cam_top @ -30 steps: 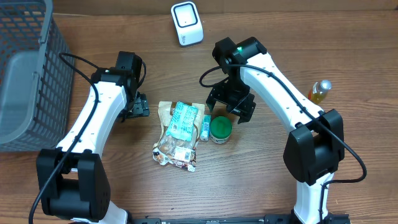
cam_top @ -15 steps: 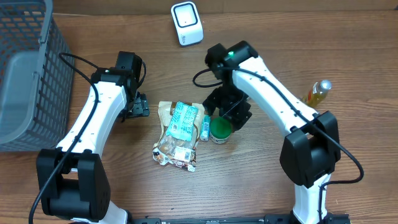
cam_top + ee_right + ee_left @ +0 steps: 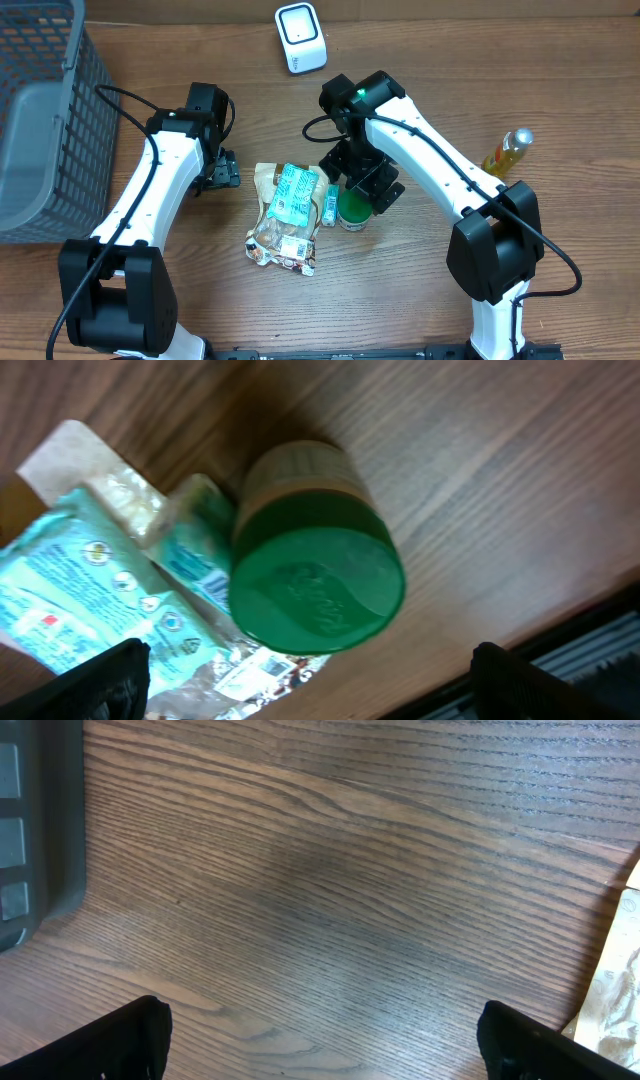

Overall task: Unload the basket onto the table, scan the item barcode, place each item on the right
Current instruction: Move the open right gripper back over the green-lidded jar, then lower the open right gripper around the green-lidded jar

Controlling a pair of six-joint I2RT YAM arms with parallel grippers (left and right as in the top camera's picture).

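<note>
Right end effector (image 3: 365, 186) hangs released over a green-lidded jar (image 3: 353, 208) near the middle of the bench (image 3: 450, 60), fingers spread wide and clasping nothing. The wrist view shows the jar's lid (image 3: 318, 595) ahead of the dark fingertips (image 3: 105, 680), not yet between them. The jar stands upright, just right of a small teal packet (image 3: 330, 204) and a larger teal-and-clear snack bag (image 3: 287, 215), both lying flat. Left end effector (image 3: 222, 172) is likewise released, over bare wood to the left of the bag, with a grey basket (image 3: 40, 120) farther left. A white scanner (image 3: 301, 38) sits at the far edge, and a yellow bottle (image 3: 509, 148) stands well apart at the right. The step in hand looks to be the pick-up of the jar. Doing it well likely means centring the fingers on either side of the body below the lid, descending straight, and keeping the finger nearest the small packet clear of it, since it lies close enough to be pinched along. No barcode shows on the jar from here, so the label may need turning toward the scanner after the lift.
</note>
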